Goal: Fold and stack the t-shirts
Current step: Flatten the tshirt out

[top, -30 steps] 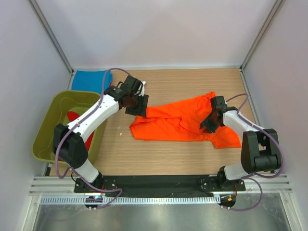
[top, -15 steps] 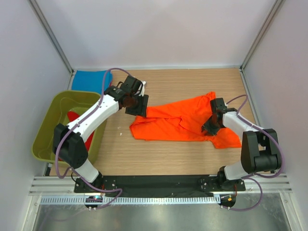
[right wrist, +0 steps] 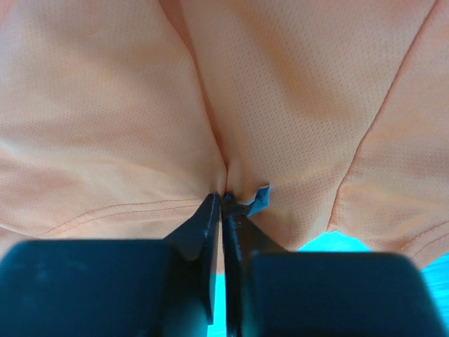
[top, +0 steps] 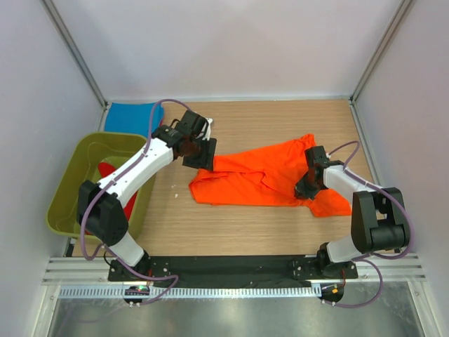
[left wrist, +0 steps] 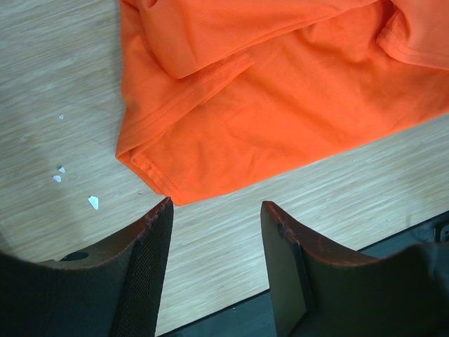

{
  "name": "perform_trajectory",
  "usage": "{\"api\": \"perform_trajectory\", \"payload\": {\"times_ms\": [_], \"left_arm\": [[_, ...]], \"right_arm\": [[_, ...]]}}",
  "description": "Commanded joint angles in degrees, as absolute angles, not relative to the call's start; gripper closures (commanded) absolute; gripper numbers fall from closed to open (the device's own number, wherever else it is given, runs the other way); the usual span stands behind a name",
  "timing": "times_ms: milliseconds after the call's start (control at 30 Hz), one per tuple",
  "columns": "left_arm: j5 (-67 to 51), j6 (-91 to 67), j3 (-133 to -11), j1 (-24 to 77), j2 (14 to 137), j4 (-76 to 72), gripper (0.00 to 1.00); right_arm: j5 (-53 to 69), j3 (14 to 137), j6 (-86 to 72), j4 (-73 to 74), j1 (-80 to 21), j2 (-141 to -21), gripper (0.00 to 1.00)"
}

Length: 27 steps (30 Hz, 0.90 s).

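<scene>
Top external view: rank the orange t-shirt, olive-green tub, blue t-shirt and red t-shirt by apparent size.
1. Bright orange cloth t-shirt and olive-green plastic tub: too alike to rank.
2. Blue cloth t-shirt, partly hidden.
3. Red cloth t-shirt, mostly hidden.

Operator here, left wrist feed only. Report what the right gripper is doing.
Observer: The right gripper is pinched shut on a fold of the orange t-shirt.
Operator: Tell me where the other shirts are.
Observer: A blue t-shirt lies flat at the far left corner of the table.
Operator: Now the red ones.
Observer: Red cloth shows inside the green tub at the table's left edge.
</scene>
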<state>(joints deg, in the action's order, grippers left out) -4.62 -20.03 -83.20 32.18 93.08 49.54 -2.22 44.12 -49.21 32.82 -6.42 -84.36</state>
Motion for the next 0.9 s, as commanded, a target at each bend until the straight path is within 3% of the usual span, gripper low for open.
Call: {"api": "perform_trajectory", "payload": {"times_ms": [0, 67, 633, 867], "left_arm": [[-5.45, -18.72, -84.73, 32.34, 93.08, 48.69, 0.46], [-5.45, -18.81, -84.73, 32.34, 93.08, 48.69, 0.45], [-2.55, -17.58, -83.58, 32.96, 94.48, 48.95, 0.43], [-2.37, -18.28, -84.29, 34.01, 96.5, 49.3, 0.44]], "right_arm": [[-3.51, 45.26, -49.83, 31.64, -6.77, -82.62, 0.93], [-3.69, 46.05, -49.92, 32.08, -6.77, -82.09, 0.99], [-5.98, 59.41, -47.29, 36.99, -6.68, -81.3, 0.99], [-2.73, 58.72, -45.88, 36.3, -6.68, -84.2, 0.89]]}}
